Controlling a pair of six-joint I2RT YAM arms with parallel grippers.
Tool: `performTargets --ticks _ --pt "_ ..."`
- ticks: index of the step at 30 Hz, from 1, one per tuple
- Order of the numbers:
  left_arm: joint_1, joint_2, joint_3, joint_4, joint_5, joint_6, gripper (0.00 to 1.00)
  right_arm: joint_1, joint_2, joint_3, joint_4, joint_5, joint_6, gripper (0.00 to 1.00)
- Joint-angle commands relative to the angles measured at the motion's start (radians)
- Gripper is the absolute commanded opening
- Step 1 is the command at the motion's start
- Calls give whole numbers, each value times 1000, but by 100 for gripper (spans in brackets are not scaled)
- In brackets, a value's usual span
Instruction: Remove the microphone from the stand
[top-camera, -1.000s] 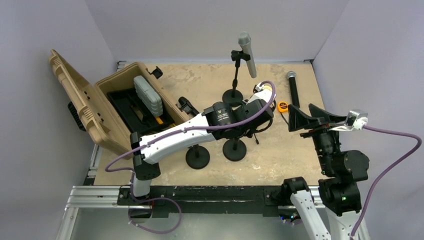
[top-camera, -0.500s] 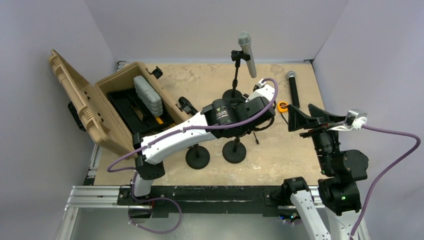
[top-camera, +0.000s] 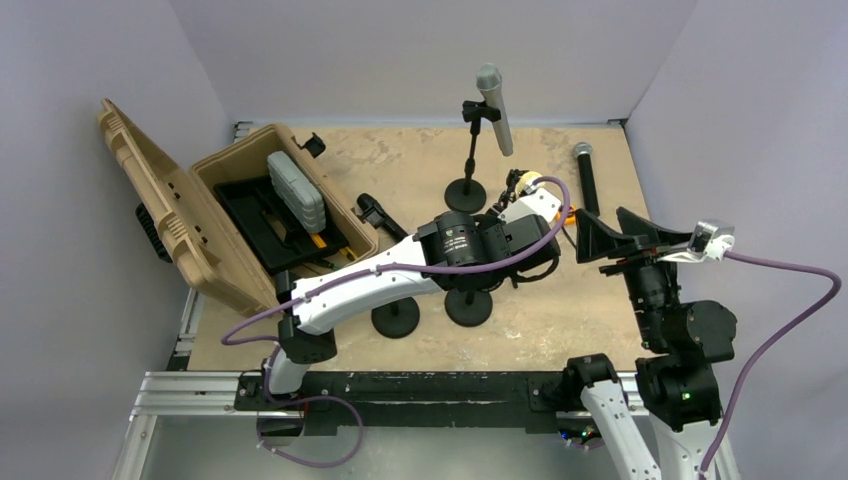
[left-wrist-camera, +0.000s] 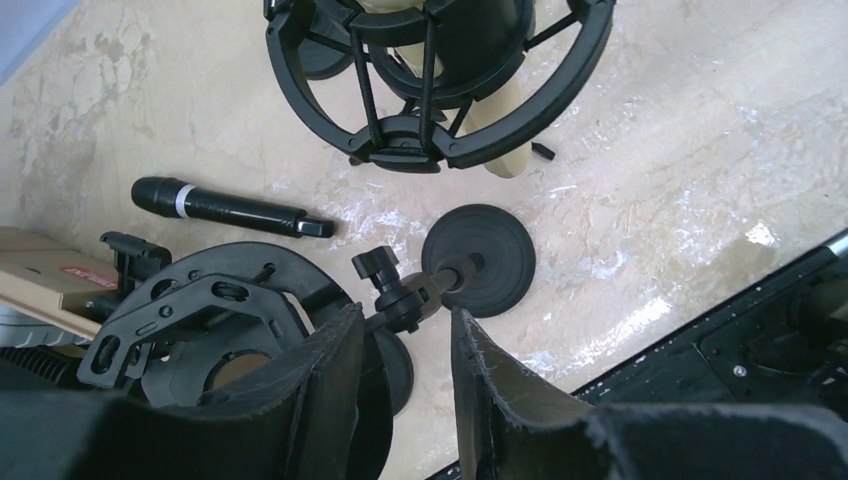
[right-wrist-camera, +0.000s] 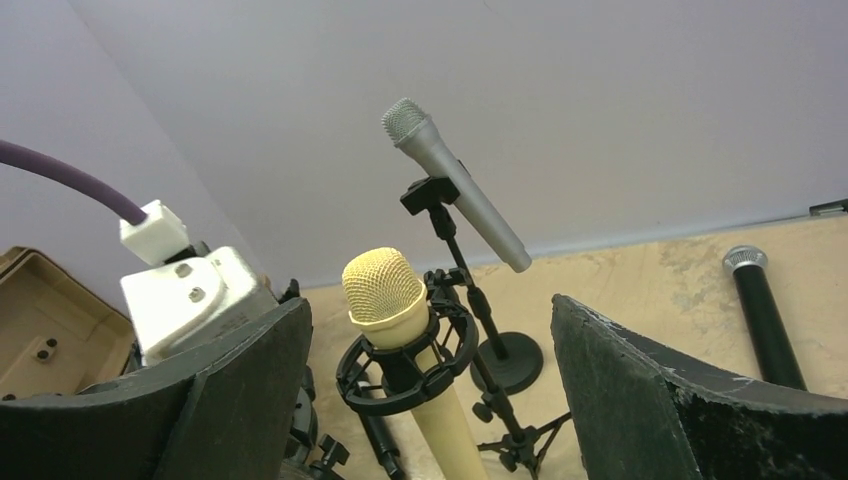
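Tan plastic, the open case (top-camera: 190, 215) stands at the far left of the surface (top-camera: 560, 300), with a grey box (top-camera: 297, 190) lying in it. Right of the case, the left arm stretches across toward the middle.

In its wrist view the left gripper (left-wrist-camera: 405, 325) has its fingers (left-wrist-camera: 325, 390) parted by a narrow gap, with nothing gripped between them. Beyond the gap stands a small black stand (left-wrist-camera: 495, 270) with a round base and a clamp knob on its pole. Left of it in that view are an empty shock mount (left-wrist-camera: 170, 300) and a black microphone with a white ring (left-wrist-camera: 225, 207), lying flat on the surface.

Ahead of the fingers, about mid-surface, the cream microphone (right-wrist-camera: 383, 285) sits nearly upright in its black shock mount (right-wrist-camera: 392, 392). Farther back, the silver microphone (right-wrist-camera: 460, 195) rests tilted in the clip of a taller stand (right-wrist-camera: 512, 365).

Right of these, a grey-headed black microphone (top-camera: 587, 185) lies on the surface toward the far right. The right gripper (right-wrist-camera: 428, 310) hangs at the near right, its fingers (right-wrist-camera: 230, 400) spread wide and holding nothing.
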Motion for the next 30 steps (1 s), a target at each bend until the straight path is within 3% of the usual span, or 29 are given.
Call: performTargets --ticks 1,30 --pt "0 19 13 -11 -65 -19 36 -3 -17 -5 32 -22 0 88" --pt "-29 88 74 -109 -151 -38 33 -5 -15 -11 44 -29 -2 89"
